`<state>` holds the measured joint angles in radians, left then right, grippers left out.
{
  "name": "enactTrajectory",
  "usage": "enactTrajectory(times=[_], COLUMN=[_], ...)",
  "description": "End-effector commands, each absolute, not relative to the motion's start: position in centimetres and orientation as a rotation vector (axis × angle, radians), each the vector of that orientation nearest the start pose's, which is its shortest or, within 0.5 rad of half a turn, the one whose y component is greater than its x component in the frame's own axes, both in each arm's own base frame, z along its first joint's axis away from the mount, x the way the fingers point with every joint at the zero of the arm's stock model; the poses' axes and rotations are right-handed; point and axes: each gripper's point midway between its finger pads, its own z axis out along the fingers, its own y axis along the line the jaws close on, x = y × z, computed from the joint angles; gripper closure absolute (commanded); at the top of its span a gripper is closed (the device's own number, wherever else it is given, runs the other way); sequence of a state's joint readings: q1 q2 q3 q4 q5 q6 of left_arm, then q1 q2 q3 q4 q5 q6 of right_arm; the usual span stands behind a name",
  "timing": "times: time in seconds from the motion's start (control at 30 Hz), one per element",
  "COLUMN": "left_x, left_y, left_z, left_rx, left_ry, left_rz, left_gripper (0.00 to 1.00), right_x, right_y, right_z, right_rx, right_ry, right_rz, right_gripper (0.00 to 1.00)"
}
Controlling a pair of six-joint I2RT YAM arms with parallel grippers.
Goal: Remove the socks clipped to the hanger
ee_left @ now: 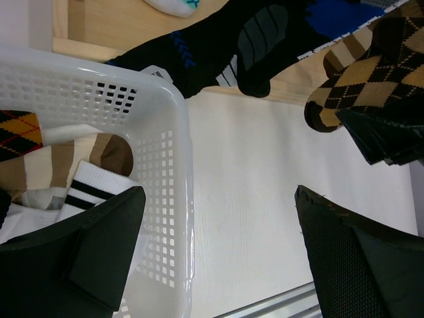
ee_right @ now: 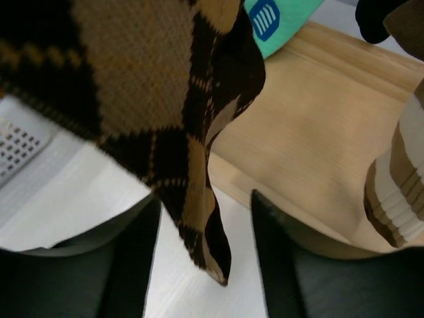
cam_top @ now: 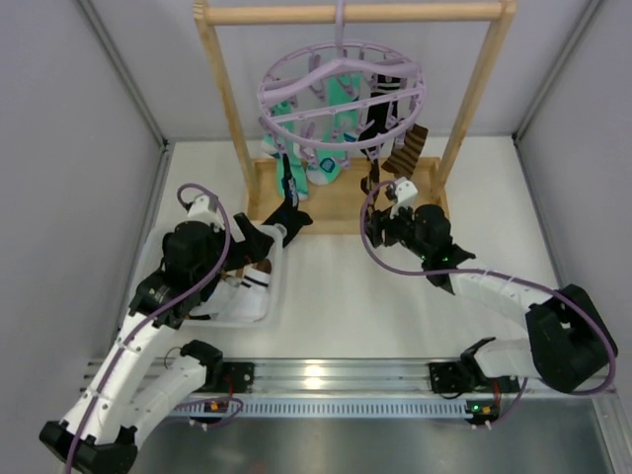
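Closest to the arms, at about 8 o'clock on the table (cam_top: 346, 306), sits a white basket (cam_top: 275, 286). A few socks lie inside it. One is a tan striped sock (ee_left: 79, 156) and one is a white sock with black bands (ee_left: 89, 189). The left gripper (ee_left: 217, 193) hangs over the basket's right wall. Its two fingers are spread as wide as they go. One finger is above the basket and the other is above the bare table. It holds nothing and touches nothing.

A bit farther off, at about 1 o'clock, is the right gripper (ee_right: 205, 199). Its fingers are partly apart. The toe of a brown argyle sock (ee_right: 132, 79) hangs down between them. The sock seems to brush one finger (ee_right: 126, 265). A small gap shows beside the other finger, so the sock is not pinched.

Farthest away, at 12 o'clock, stands the wooden rack (cam_top: 222, 89). The round purple hanger (cam_top: 265, 97) hangs from its top bar by a hook. More socks dangle from the hanger's clips. A black sock (cam_top: 291, 212) hangs toward 11 o'clock. A mint sock (ee_right: 285, 23) hangs behind the argyle one. A brown sock with white stripes (ee_right: 397, 179) hangs just beside it.
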<state>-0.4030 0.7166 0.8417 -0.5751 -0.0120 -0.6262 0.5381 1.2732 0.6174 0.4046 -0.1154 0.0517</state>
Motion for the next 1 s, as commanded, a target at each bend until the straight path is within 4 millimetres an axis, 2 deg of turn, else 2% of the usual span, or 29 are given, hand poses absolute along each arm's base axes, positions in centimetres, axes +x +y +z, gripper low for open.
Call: enactTrajectory(times=[0.0, 0.1, 0.13, 0.2, 0.23, 0.33, 0.37, 0.57, 0.6, 0.7, 0.73, 0.8, 0.83, 0.97], left_x=[23.7, 24.0, 24.0, 24.3, 24.5, 25.4, 25.8, 27.2, 27.4, 27.9, 27.6, 27.5, 27.3, 28.3], left_y=[-13.4, -13.1, -13.2, -13.4, -13.5, -14.1, -14.5, -16.5, -16.7, -17.7, -18.8, -20.0, -20.2, -20.8], left_z=[24.8, 26.0, 27.1, 27.9, 29.1, 30.1, 31.2, 35.0, 36.7, 38.4, 39.5, 40.2, 41.3, 43.1], left_rx=[-0.175, -0.131, -0.123, -0.103, -0.100, -0.076, -0.053, -0.017, -0.035, -0.107, -0.069, -0.026, -0.017, 0.015], left_ry=[2.013, 1.977, 1.950, 1.942, 1.918, 1.916, 1.898, 1.858, 1.827, 1.807, 1.779, 1.763, 1.740, 1.717], left_rz=[-0.676, -0.615, -0.619, -0.603, -0.607, -0.573, -0.547, -0.567, -0.594, -0.678, -0.749, -0.811, -0.831, -0.820], left_gripper=[0.02, 0.02, 0.02, 0.02, 0.02, 0.02, 0.02, 0.01, 0.01, 0.01, 0.01, 0.02, 0.02, 0.03], right_x=[35.3, 35.2, 35.2, 34.8, 34.7, 34.0, 33.8, 32.2, 32.1, 31.3, 31.1, 30.6, 30.5, 30.0], right_y=[24.9, 25.4, 25.7, 26.1, 26.2, 26.4, 26.5, 27.1, 27.1, 27.5, 27.6, 27.9, 27.9, 28.3], right_z=[21.2, 20.9, 20.9, 21.1, 21.0, 21.2, 21.3, 21.2, 21.0, 21.1, 21.1, 21.3, 21.4, 22.0], right_rx=[-0.553, -0.553, -0.554, -0.559, -0.559, -0.547, -0.542, -0.537, -0.534, -0.526, -0.526, -0.521, -0.518, -0.492], right_ry=[1.564, 1.532, 1.521, 1.499, 1.495, 1.476, 1.469, 1.474, 1.481, 1.489, 1.489, 1.490, 1.490, 1.506], right_rz=[0.550, 0.577, 0.590, 0.630, 0.640, 0.664, 0.669, 0.672, 0.669, 0.668, 0.670, 0.676, 0.674, 0.658], right_gripper=[0.50, 0.60, 0.68, 0.83, 0.87, 0.97, 1.00, 1.00, 1.00, 1.00, 1.00, 1.00, 1.00, 1.00])
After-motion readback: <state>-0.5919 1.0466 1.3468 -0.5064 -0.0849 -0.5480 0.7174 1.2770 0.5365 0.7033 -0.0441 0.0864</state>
